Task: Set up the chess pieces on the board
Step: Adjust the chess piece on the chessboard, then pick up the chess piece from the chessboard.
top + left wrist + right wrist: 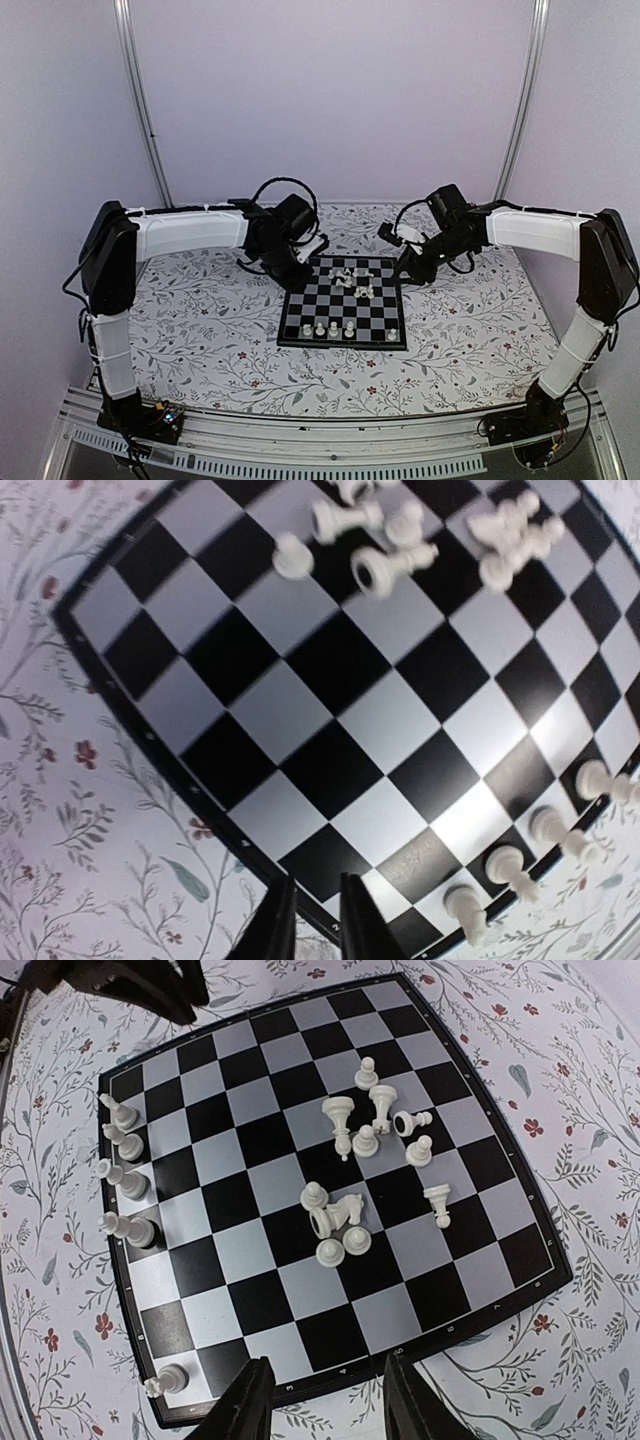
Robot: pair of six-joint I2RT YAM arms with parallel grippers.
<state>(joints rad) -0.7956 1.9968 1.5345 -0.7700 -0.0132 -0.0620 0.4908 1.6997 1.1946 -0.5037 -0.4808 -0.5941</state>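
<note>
While both arms reach in from the two sides, the board (372,312) lies flat in the middle of the flowered table (200,330), with one edge toward the arm bases. The chess pieces (338,1228) are all on it, and all are white. Four of them stand upright in a row along the near edge, on neighbouring squares. A fifth stands alone on the same line, close to the near right corner. The others are gathered in two loose groups on the far half of the board, some standing and some lying on their side, several touching each other. The left gripper (317,882) hangs at the left border of the board, toward the far corner. Its fingers are only a little apart, with a narrow gap and nothing between them. The right gripper (328,1368) hangs by the far right corner, with its fingers partly open and holding nothing.
</note>
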